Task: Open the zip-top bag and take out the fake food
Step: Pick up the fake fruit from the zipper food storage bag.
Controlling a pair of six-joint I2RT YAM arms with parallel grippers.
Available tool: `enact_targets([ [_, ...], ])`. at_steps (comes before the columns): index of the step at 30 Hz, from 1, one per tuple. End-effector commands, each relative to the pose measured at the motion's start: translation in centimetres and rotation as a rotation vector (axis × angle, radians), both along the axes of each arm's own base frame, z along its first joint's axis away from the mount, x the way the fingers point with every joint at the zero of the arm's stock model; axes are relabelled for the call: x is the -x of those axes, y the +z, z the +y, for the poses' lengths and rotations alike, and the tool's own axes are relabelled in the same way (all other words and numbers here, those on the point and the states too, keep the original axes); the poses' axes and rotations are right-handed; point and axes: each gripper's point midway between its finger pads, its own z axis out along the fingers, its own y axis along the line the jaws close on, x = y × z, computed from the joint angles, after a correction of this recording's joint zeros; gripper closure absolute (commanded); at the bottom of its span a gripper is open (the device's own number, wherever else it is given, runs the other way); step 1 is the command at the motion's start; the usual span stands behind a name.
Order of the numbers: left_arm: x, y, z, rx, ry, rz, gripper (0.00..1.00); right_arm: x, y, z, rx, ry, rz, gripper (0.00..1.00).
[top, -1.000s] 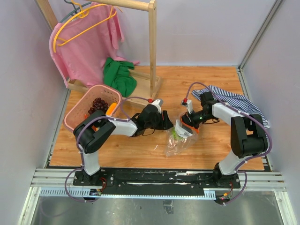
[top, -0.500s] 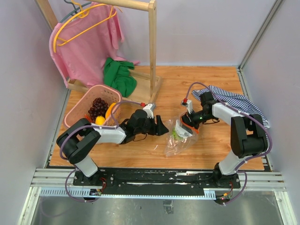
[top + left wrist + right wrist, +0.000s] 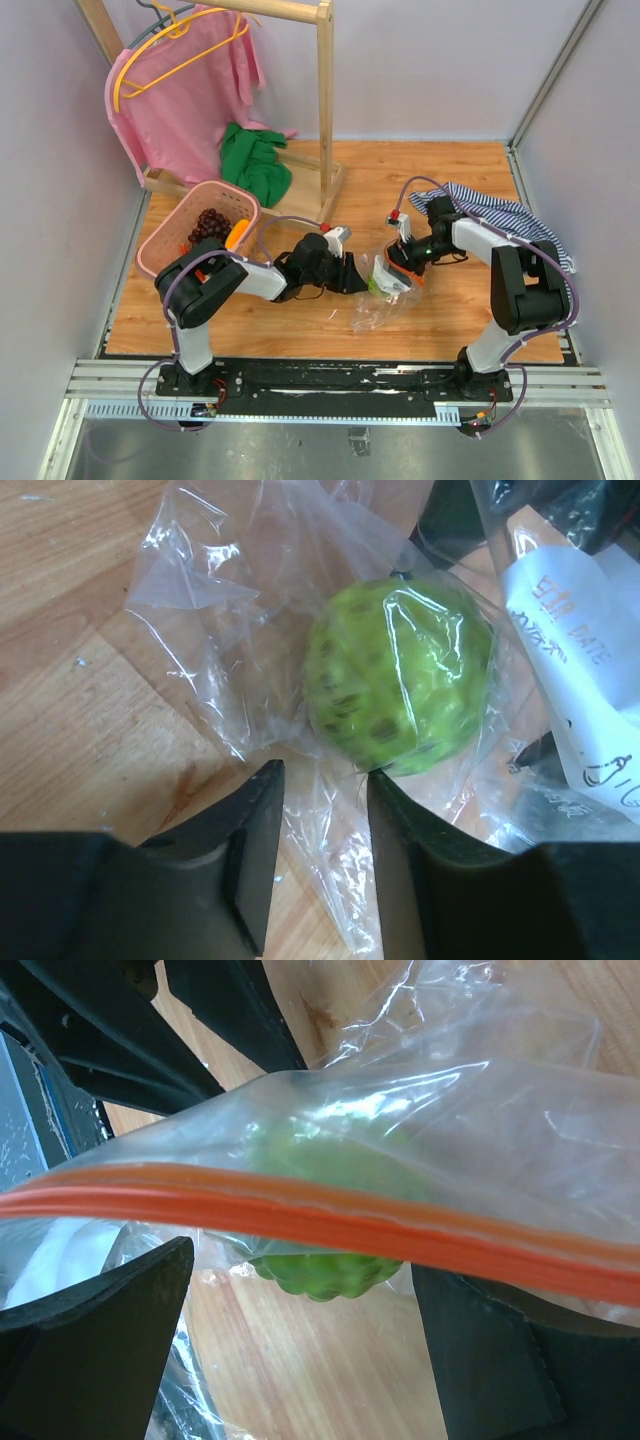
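At the far left a pink basket (image 3: 158, 248) sits on the wooden table (image 3: 440, 170) with a dark grape bunch (image 3: 208, 222) and an orange fruit (image 3: 237, 232) inside it. Behind it, a green cloth (image 3: 255, 162) lies heaped at the foot of a wooden rack (image 3: 325, 100). Moving right, the left arm reaches low across the table, and the left gripper (image 3: 357, 274) is at the near-left edge of the zip-top bag (image 3: 375, 312). In the left wrist view its fingers (image 3: 250, 850) stand partly apart, clamping nothing. A loose fold of clear film runs through the gap between them. The green leafy ball (image 3: 400, 675) lies just past the tips, wrapped in the plastic. The bag lies crumpled at mid-table between the two arms, and the ball is the only food visible in it. Its white label (image 3: 575, 680) is turned up on the right. Further right, the right gripper (image 3: 300, 1290) is at the bag's raised upper edge with its jaws spread wide. The red-orange zip strip (image 3: 300, 1222) stretches across in front of them and the ball shows green through the film behind it. Whether that edge hangs on one of the fingers I cannot tell from this close, blurred view. At the far right a striped cloth (image 3: 505, 215) lies bunched beside the right arm's elbow.
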Motion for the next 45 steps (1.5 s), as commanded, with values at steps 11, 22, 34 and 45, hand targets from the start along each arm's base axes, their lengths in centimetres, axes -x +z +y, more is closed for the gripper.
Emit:
enact_targets([
  [11,-3.3,-2.2,-2.9,-0.057,0.001,-0.023,0.95,0.0,0.7,0.3,-0.029,0.029,-0.004,0.07],
  [22,-3.3,-2.9,-4.5,-0.060,-0.047,-0.012,0.98,-0.9,0.0,0.3,0.002,-0.041,0.001,0.07],
  [34,-3.9,-1.6,-4.6,-0.040,-0.017,-0.010,1.00,-0.6,-1.4,0.0,0.135,0.022,-0.054,0.12],
  [45,-3.8,-2.6,0.8,-0.086,0.088,0.003,1.00,-1.5,2.4,-0.5,0.039,-0.022,-0.148,0.66],
])
